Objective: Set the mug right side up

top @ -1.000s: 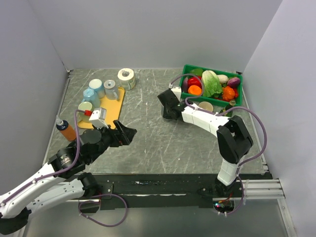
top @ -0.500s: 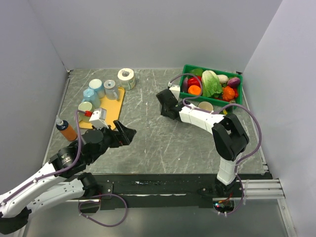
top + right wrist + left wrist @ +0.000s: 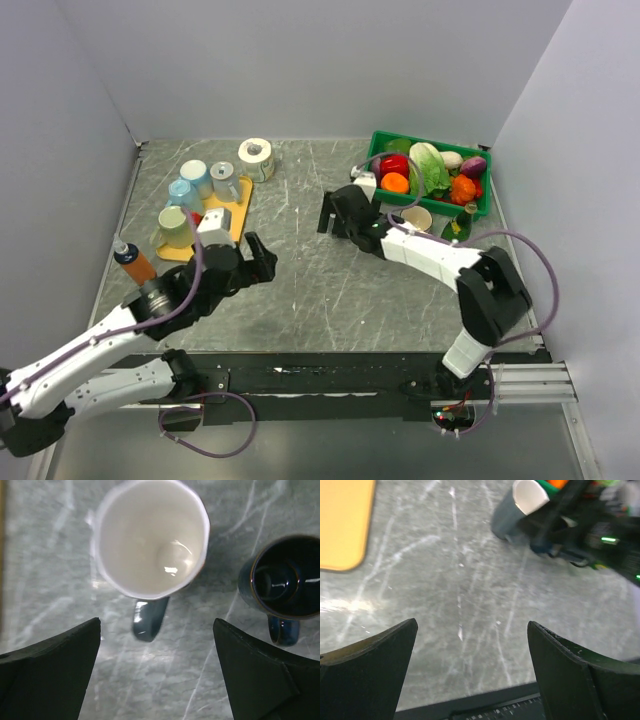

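White-lined mug (image 3: 152,540), blue handle: stood upright on the table (image 3: 45,570), upper centre of the right wrist frame. Right tool (image 3: 156,624): spread wide, empty, directly above it. Left tool (image 3: 472,625): wide, empty. Hazard: a finger snagging the handle on withdrawal could topple it toward the dark mug (image 3: 282,577) nearby.

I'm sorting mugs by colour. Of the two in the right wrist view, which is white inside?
The white-lined mug, centred ahead of the open right pincer, with a blue handle. The dark mug at the picture's right edge is navy inside.
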